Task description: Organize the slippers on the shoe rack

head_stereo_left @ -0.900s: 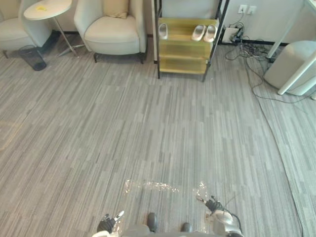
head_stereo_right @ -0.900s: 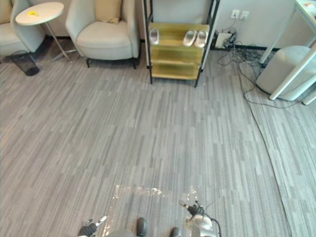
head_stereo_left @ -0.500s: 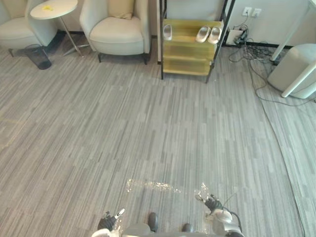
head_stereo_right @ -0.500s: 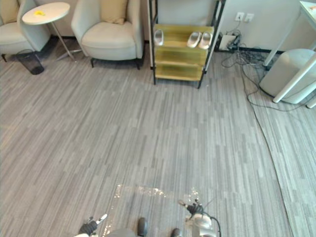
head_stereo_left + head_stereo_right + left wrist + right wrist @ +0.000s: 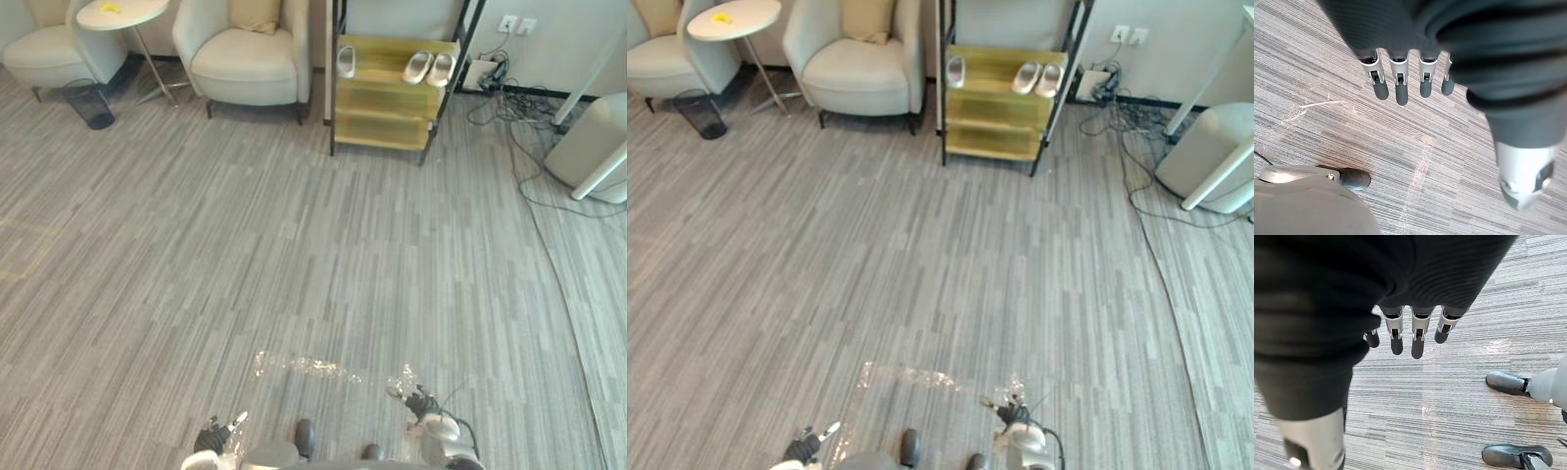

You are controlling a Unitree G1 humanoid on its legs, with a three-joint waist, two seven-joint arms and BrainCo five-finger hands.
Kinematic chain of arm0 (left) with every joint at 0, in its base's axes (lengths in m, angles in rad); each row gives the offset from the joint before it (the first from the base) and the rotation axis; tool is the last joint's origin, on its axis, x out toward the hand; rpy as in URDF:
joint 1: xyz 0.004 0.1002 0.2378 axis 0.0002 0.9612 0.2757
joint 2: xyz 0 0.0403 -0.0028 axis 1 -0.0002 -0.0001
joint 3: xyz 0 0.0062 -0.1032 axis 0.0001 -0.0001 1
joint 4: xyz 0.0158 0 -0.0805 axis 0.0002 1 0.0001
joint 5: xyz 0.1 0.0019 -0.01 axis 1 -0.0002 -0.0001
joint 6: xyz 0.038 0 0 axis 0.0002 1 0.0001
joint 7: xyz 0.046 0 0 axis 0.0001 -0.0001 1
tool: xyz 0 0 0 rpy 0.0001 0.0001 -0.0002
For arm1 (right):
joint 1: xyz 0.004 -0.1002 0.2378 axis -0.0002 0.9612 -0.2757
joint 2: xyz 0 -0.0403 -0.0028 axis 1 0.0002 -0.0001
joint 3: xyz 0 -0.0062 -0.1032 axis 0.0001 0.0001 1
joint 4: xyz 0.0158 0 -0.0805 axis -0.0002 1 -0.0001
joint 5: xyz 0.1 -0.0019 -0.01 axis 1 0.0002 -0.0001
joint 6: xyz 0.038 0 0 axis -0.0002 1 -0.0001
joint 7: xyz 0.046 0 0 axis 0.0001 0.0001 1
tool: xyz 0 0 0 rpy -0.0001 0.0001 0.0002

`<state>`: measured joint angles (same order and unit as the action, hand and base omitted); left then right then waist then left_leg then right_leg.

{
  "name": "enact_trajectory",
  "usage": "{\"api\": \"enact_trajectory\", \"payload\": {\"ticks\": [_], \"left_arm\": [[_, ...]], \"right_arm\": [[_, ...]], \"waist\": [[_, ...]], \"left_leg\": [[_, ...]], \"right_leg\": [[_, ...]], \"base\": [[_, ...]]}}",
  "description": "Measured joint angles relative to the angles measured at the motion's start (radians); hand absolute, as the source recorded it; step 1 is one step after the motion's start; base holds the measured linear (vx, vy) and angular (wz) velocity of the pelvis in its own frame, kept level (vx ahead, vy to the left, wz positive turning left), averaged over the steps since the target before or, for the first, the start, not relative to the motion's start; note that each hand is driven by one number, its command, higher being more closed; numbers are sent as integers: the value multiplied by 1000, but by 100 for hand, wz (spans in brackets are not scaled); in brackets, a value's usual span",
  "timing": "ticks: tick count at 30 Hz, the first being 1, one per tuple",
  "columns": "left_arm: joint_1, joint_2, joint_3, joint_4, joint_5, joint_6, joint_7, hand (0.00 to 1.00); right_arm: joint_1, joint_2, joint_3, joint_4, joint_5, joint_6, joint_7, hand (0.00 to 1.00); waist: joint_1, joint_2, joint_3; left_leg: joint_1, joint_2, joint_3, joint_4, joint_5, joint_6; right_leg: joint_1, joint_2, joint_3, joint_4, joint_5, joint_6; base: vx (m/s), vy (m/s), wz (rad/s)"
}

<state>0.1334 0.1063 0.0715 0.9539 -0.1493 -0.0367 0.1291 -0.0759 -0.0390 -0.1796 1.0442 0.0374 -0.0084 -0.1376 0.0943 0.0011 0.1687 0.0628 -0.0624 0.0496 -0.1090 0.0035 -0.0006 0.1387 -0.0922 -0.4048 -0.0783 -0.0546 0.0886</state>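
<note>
The shoe rack (image 5: 396, 94), a black frame with yellow-green shelves, stands far off against the back wall. On its top shelf lies a single pale slipper (image 5: 346, 61) at the left and a pair of pale slippers (image 5: 429, 68) at the right. My left hand (image 5: 213, 440) and right hand (image 5: 422, 403) hang low at the near edge of the eye views, far from the rack. In the wrist views the left hand (image 5: 1400, 90) and the right hand (image 5: 1418, 340) have straight fingers over grey carpet and hold nothing.
Two cream armchairs (image 5: 247, 61), a round white side table (image 5: 121, 14) and a black waste bin (image 5: 89, 102) stand left of the rack. Cables (image 5: 509, 103) and a pale rounded seat (image 5: 594, 147) lie to its right. A shiny tape patch (image 5: 304, 367) marks the floor near me.
The whole picture has shifted, so the camera moved: the rack and chairs now sit further right. Both hands stay as they were.
</note>
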Motion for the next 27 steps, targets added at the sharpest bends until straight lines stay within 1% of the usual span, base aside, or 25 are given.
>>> {"api": "enact_trajectory", "payload": {"ticks": [5,6,7,8,9,10,11,12,13,14,15,16,17,18,19,20,21,22,23,24,25,26,27], "left_arm": [[-16,4,-1,0,0,1,0,0],[-23,6,-1,0,0,2,0,0],[-30,10,-1,-2,0,2,0,0],[-36,14,-1,-3,0,2,0,0],[-36,16,-1,-10,0,3,0,0],[-37,15,5,-18,0,3,0,0],[-44,15,19,-23,-1,4,-1,0],[-42,15,25,-36,-1,6,0,0],[-39,6,31,-42,-4,5,2,0],[-40,6,32,-42,-4,4,1,0],[-44,9,50,-42,-8,4,2,0],[-45,3,66,-44,-11,3,4,0],[-45,1,68,-44,-12,4,4,0],[-45,0,69,-47,-13,4,5,0],[-41,-1,69,-50,-13,3,15,0],[-37,-5,69,-50,-13,3,22,0],[-22,-10,68,-47,-12,2,24,0],[-20,-11,75,-35,-13,3,23,0],[-20,-4,92,-30,-12,4,24,0],[-20,-4,102,-30,-13,4,25,0],[-14,-2,105,-27,-13,6,25,0],[-7,2,104,-27,-13,7,25,0],[-3,4,101,-29,-13,10,25,0]], "right_arm": [[-3,0,0,-4,1,0,-1,0],[0,0,0,-4,1,0,-2,0],[3,2,0,-5,1,0,-2,0],[5,2,2,-5,2,0,-2,0],[7,1,12,-6,2,0,-3,0],[10,-2,30,-6,3,-1,-3,0],[8,-1,38,-6,4,-1,-4,0],[11,-4,42,-5,4,0,-5,0],[15,-11,46,-5,4,-2,-12,0],[19,-13,46,-4,4,-3,-18,0],[9,-12,43,-5,4,-3,-23,0],[4,-16,42,-5,4,1,-31,0],[3,-18,39,-5,4,1,-32,0],[2,-21,32,-4,4,1,-33,0],[3,-24,25,-4,4,1,-37,0],[6,-29,25,-4,4,1,-37,0],[8,-38,26,-3,4,1,-37,0],[9,-22,27,-3,3,3,-36,0],[16,-1,25,-8,3,2,-36,0],[15,11,25,-10,3,2,-36,0],[18,22,26,-9,2,2,-36,0],[19,29,26,-9,2,3,-34,0],[21,33,27,-10,2,2,-32,0]], "waist": [[0,-6,4],[0,-9,6],[0,-15,10],[1,-19,13],[1,-15,16],[4,-8,22],[5,-5,33],[8,0,40],[21,14,46],[24,16,48],[29,7,55],[30,-4,70],[31,-6,72],[42,-13,78],[63,-20,82],[68,-18,78],[78,-12,75],[78,-26,75],[77,-55,77],[88,-64,77],[97,-72,76],[96,-77,79],[89,-77,80]], "left_leg": [[-26,7,34,7,-15,-1],[-41,8,37,35,-41,-4],[-72,11,43,100,-74,2],[-114,20,51,201,-127,-1],[-168,44,60,337,-197,-11],[-225,80,92,485,-250,-24],[-294,122,130,663,-266,-26],[-342,168,160,799,-263,-24],[-364,204,161,901,-257,-28],[-396,219,155,977,-227,-35],[-455,223,155,1060,-210,-40],[-504,195,140,986,-277,-44],[-512,186,139,947,-281,-46],[-521,161,133,841,-276,-47],[-527,118,130,651,-223,-56],[-521,106,123,560,-178,-62],[-513,101,112,505,-89,-27],[-512,79,110,534,-109,3],[-508,62,114,551,-146,8],[-489,71,126,550,-165,5],[-449,72,129,546,-189,12],[-397,71,131,546,-212,28],[-340,72,126,545,-240,36]], "right_leg": [[-41,3,29,6,-6,-14],[-44,3,31,9,-9,-18],[-47,1,32,15,-15,-21],[-49,3,34,23,-26,-29],[-45,17,36,31,-43,-39],[-35,35,40,32,-58,-51],[-18,54,43,32,-66,-57],[-3,72,50,32,-68,-60],[25,91,66,26,-82,-70],[42,96,78,17,-94,-78],[54,85,81,23,-100,-84],[51,64,90,38,-109,-84],[52,57,91,38,-111,-84],[53,37,94,38,-118,-82],[55,6,96,41,-136,-70],[56,2,97,42,-147,-55],[65,1,111,43,-172,-28],[81,-13,113,52,-193,-29],[65,-38,110,125,-209,-26],[11,-59,116,257,-221,-17],[-46,-83,131,434,-221,-3],[-104,-109,157,628,-192,37],[-153,-121,176,804,-172,56]], "base": [[7,-8,-17],[54,-4,-14],[69,-7,-11],[91,-28,-14],[88,-49,-18],[85,-62,-11],[53,-51,-14],[54,-48,-23],[109,-22,-27],[191,9,-23],[238,32,-16],[206,37,-16],[162,44,-20],[254,100,-24],[280,110,-25],[366,144,-29],[288,115,-13],[409,135,2],[454,128,5],[552,162,-7],[549,167,-23],[467,133,-13],[476,93,1]]}}
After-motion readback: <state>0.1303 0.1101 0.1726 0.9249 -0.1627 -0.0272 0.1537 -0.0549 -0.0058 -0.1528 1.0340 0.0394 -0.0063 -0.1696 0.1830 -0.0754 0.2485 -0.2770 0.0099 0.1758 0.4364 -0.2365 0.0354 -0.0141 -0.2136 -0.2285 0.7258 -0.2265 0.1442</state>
